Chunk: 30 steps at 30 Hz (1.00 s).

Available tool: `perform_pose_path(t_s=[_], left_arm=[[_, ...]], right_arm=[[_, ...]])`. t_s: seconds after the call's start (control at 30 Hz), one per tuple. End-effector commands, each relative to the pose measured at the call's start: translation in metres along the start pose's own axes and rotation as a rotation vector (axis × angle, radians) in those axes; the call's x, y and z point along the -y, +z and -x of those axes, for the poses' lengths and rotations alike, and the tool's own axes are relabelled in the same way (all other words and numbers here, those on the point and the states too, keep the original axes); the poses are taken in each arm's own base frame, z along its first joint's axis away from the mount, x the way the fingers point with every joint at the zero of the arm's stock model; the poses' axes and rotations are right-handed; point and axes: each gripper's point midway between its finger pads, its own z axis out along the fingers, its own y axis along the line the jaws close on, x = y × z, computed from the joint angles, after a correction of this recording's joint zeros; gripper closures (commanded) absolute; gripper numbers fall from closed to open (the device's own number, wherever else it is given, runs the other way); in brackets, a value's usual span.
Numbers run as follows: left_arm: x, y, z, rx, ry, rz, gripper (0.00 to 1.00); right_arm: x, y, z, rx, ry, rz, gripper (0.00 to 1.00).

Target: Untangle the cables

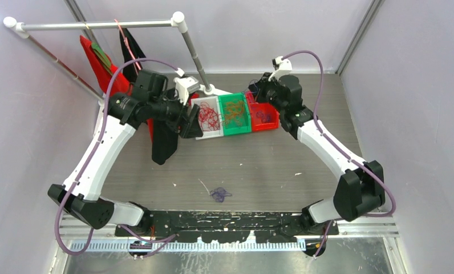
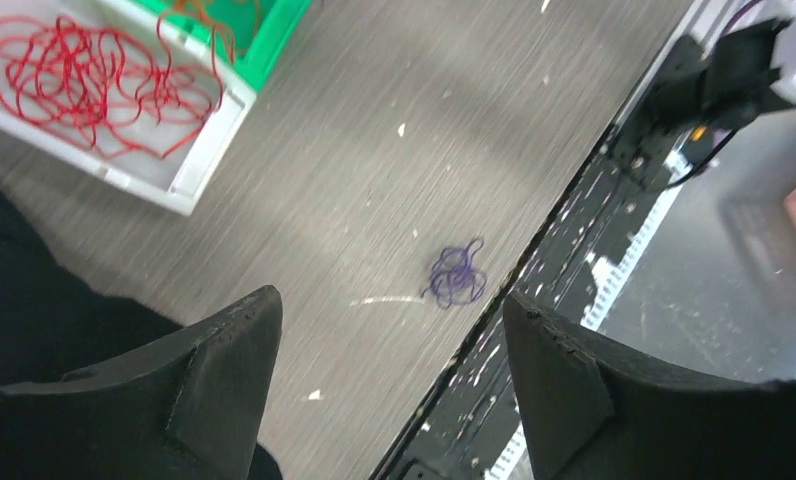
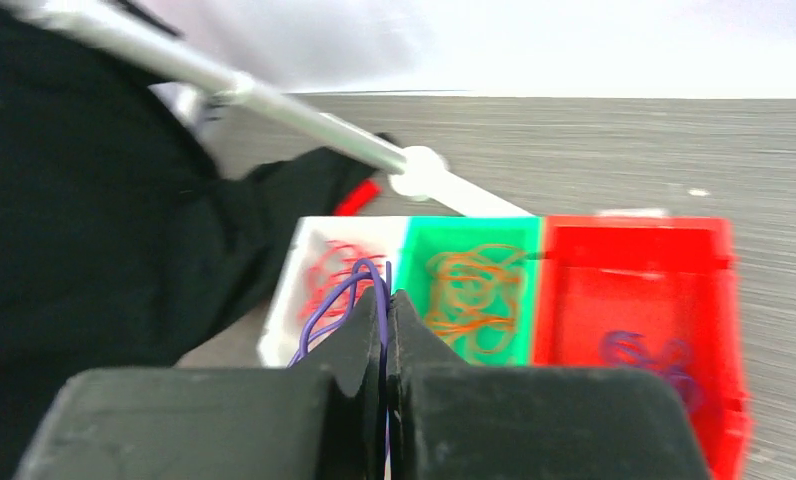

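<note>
The right end effector point(image 3: 387, 305) is clamping a purple cable point(image 3: 326, 300) with three bins point(image 3: 629, 232) just ahead, while the left end effector point(image 2: 389, 305) is hanging open, a purple clump point(image 2: 456, 275) lying beyond its fingers on the bench point(image 2: 374, 180).

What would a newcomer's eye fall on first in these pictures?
First, the row of three bins at the far side of the table: red cables in the white bin, orange cables in the green bin, purple cables in the red bin. Next, the right gripper, shut on a purple cable near the red bin, and a small purple clump lying alone toward the table's near edge.
</note>
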Motion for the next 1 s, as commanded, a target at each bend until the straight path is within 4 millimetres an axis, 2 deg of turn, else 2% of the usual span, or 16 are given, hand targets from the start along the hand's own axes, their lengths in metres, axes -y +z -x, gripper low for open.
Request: perform_pose_path(t_s=[0.0,0.13,0.27,0.33,0.37,0.47,0.6,0.7,0.83,0.97], left_arm=[[-0.002,-0.016,-0.027,-0.099,0.083,0.040,0.17],[0.005,-0.020,-0.043,-0.150,0.089,0.004,0.13],[0.007,-0.022,-0.056,-0.160,0.114,-0.003,0.13],[0.006,-0.020,-0.061,-0.169,0.124,-0.004,0.13],[0.009,-0.027,-0.060,-0.144,0.146,0.002,0.13],[0.010,-0.031,-0.057,-0.114,0.178,0.011,0.13],[0.011,-0.030,-0.055,-0.084,0.201,0.007,0.13],[0.012,-0.028,-0.054,-0.078,0.202,-0.004,0.13],[0.012,-0.027,-0.051,-0.078,0.201,-0.007,0.16],[0.013,-0.028,-0.049,-0.077,0.202,-0.009,0.18]], right_arm=[[0.065,0.009,0.004,-0.040,-0.144,-0.286,0.99],[0.108,0.028,-0.001,-0.096,-0.268,-0.447,0.99],[0.148,0.049,-0.016,-0.158,-0.290,-0.546,0.99],[0.170,0.052,-0.025,-0.208,-0.294,-0.630,0.99],[0.178,0.053,-0.031,-0.237,-0.292,-0.658,0.99],[0.196,0.051,-0.039,-0.271,-0.273,-0.722,0.99],[0.211,0.041,-0.025,-0.221,-0.199,-0.762,0.99],[0.212,0.036,-0.012,-0.204,-0.211,-0.759,0.99],[0.212,0.035,-0.017,-0.256,-0.248,-0.747,0.99],[0.210,0.034,-0.040,-0.334,-0.268,-0.735,0.96]])
